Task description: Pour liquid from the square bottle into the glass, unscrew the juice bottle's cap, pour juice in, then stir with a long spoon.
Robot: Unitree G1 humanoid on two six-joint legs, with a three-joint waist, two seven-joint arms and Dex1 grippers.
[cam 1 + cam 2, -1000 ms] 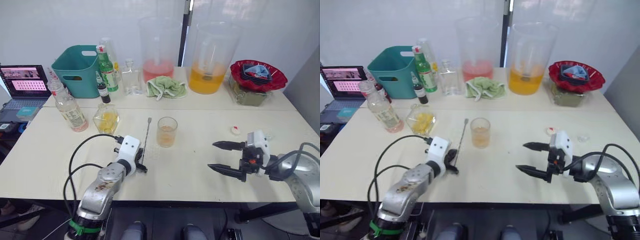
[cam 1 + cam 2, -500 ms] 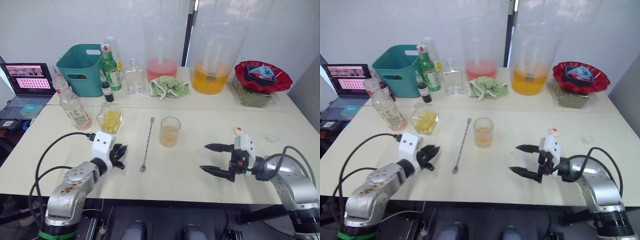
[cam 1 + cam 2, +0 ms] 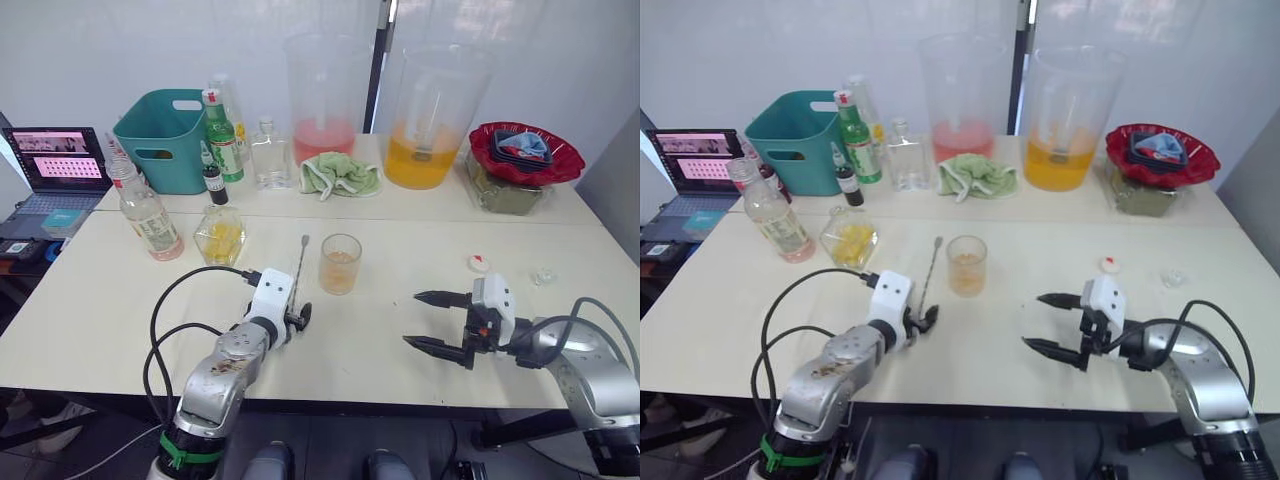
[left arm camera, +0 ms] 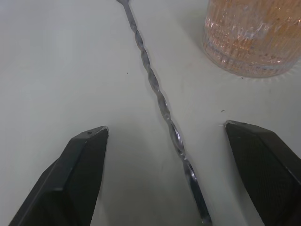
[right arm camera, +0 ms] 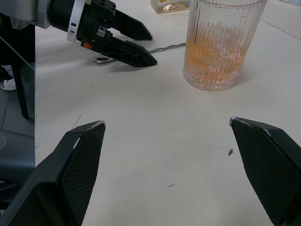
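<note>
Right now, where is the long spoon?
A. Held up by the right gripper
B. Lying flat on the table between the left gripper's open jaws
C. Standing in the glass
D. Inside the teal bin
B: the long spoon lies flat on the table, passing between the left gripper's open jaws, beside the glass.

bare table (image 3: 380,330) between the hands, glass (image 3: 339,263) close beside the long spoon (image 4: 160,101), bottles crowding the far left

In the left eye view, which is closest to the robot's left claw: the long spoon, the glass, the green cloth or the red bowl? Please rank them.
From the left gripper:
1. Long spoon, lying between its fingers.
2. Glass, just beyond, toward the right.
3. Green cloth, on the rear table.
4. Red bowl, far right corner.
</note>
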